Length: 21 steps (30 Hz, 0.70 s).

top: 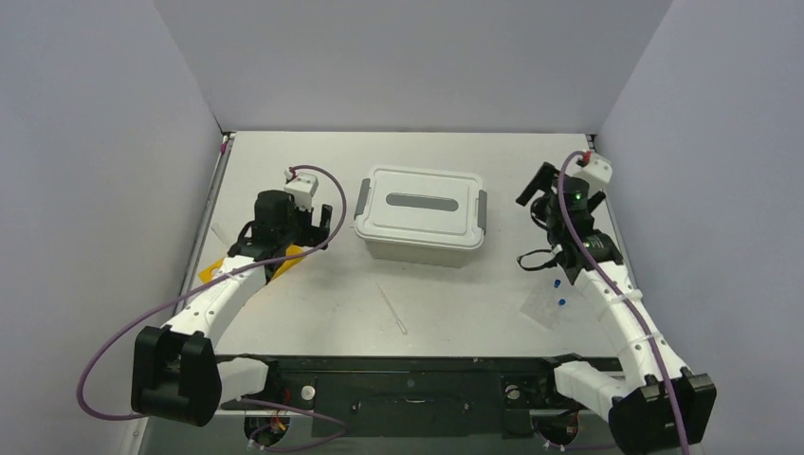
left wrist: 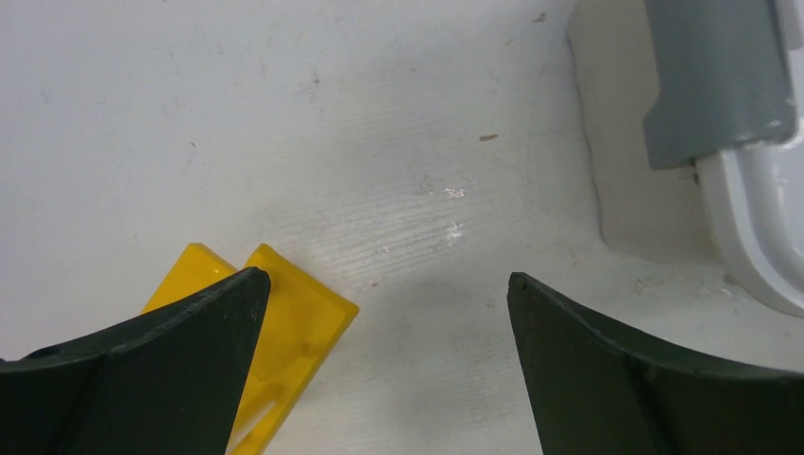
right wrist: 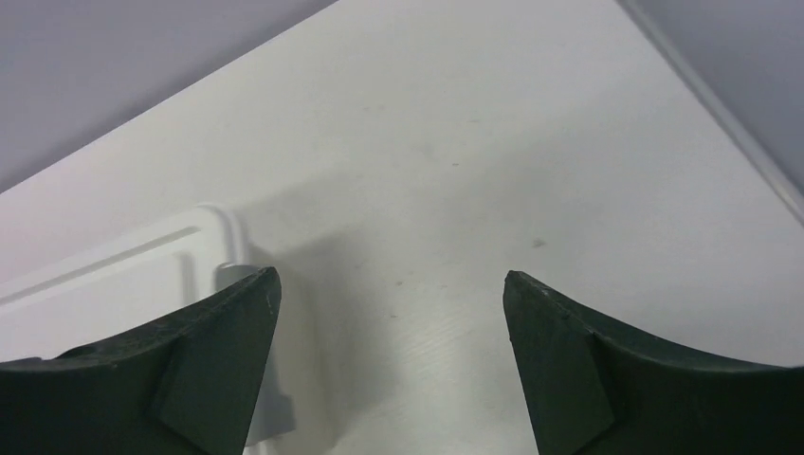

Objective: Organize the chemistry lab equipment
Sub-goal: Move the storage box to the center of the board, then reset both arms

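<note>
Top external view checked first. Found the beige tub [top: 417, 248] at mid-table with its white lid [top: 422, 223] on. Spotted the yellow rack [top: 289, 256] lying flat to the tub's left, a thin clear tube [top: 391, 305] loose in front of the tub, and small pieces with blue caps [top: 561, 302] near the right arm, all outside the tub.

Turned to the left wrist view: saw the left gripper [left wrist: 386, 278] spread wide and holding nothing, above bare table, with the rack [left wrist: 294, 332] partly hidden under one finger and the tub's grey clip [left wrist: 716, 76] off to the other side. Saw the right gripper [right wrist: 391, 276] likewise parted and empty, raised beside the tub's far right corner.

Judged the step in hand to be fetching the rack, though could not rule out work on the lid. For a clean pick, advised shifting the left jaws sideways until the rack sat centred between them, lowering squarely, then closing across its narrow sides. Advised lifting the lid clear first, since nothing could go in while shut.
</note>
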Tool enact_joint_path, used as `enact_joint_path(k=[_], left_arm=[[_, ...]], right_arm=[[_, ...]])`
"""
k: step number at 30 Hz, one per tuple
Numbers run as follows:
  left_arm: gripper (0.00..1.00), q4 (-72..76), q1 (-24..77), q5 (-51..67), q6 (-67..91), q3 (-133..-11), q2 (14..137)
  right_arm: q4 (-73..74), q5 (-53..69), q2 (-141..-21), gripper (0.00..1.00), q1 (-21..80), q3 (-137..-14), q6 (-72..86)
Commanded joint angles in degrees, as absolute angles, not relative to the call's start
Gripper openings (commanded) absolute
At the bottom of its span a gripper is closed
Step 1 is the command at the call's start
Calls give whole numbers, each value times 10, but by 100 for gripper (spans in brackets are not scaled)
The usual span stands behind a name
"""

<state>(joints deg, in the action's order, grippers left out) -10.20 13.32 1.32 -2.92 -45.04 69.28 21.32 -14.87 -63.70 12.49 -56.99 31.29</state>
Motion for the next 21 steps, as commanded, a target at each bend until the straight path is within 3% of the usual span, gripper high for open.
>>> enact_joint_path(k=[1, 5, 21], left_arm=[[96, 63, 91, 15, 14, -417, 727], [97, 148, 77, 6, 7, -372, 770], [97, 405, 40, -17, 3, -253, 799]], right_arm=[[73, -296, -578, 83, 89, -431, 287], [-41, -302, -547, 84, 61, -353, 267], [-226, -352, -623, 85, 44, -274, 181]])
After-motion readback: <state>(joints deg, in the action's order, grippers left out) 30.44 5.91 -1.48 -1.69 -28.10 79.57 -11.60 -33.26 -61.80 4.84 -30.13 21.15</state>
